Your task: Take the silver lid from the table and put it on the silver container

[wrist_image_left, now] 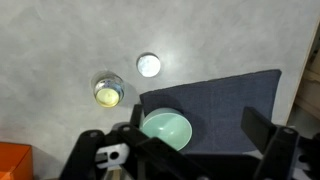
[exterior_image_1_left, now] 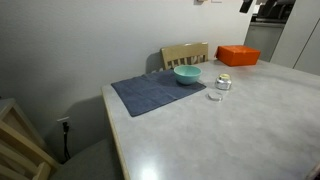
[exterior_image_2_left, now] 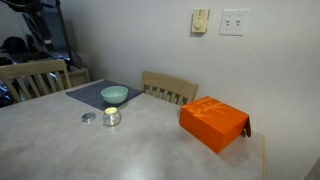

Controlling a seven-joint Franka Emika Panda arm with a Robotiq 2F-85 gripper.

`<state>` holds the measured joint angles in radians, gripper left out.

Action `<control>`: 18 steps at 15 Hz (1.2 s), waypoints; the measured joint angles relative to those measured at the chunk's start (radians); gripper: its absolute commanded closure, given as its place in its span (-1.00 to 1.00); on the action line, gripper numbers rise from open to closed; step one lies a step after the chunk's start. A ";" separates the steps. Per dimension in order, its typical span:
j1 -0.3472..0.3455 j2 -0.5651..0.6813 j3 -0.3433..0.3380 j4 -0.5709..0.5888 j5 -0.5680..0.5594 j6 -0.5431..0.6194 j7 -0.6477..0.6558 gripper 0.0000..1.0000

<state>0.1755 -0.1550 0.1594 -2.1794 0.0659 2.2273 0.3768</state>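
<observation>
In the wrist view the dark pincer (wrist_image_left: 175,138) enters from the bottom edge. Its two fingers stand wide apart with nothing between them, and their bases are cut off by the frame. It hangs over the round teal bowl (wrist_image_left: 166,128), whose inside shows only bare glaze. The near rim of the bowl is hidden behind the pincer's body.

The bowl sits on a blue-grey cloth mat (wrist_image_left: 235,95), close to the mat's corner. The mat ends inside the wrist view on the right.

Just off that corner, on the pale grey surface (wrist_image_left: 60,40), stands the short silver-metal cylindrical container (wrist_image_left: 108,92). It is upright and uncovered. Something pale yellow is inside it, but I cannot tell what.

The round flat silver-metal lid (wrist_image_left: 148,65) lies flat on the bare surface, near the container but apart from it, and apart from the mat too. Both sit toward the middle of the surface, well in from its edges.

In both exterior views the lid (exterior_image_1_left: 215,96) (exterior_image_2_left: 89,118) and container (exterior_image_1_left: 223,82) (exterior_image_2_left: 111,117) are small and blurred, with little detail to make out.

An orange rectangular box (exterior_image_2_left: 213,122) rests near a corner of the surface, well apart from the others. In the wrist view only a sliver of it shows at the lower left. A wooden chair (exterior_image_2_left: 168,88) stands at the surface's far edge, with only its back visible.
</observation>
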 measured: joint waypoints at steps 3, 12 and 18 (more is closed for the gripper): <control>-0.008 0.051 -0.001 -0.037 -0.023 0.090 0.032 -1.00; -0.047 0.228 -0.058 -0.013 -0.026 0.099 0.044 -1.00; -0.052 0.320 -0.075 0.036 -0.015 0.038 0.042 -1.00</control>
<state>0.1233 0.1653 0.0843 -2.1436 0.0511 2.2654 0.4190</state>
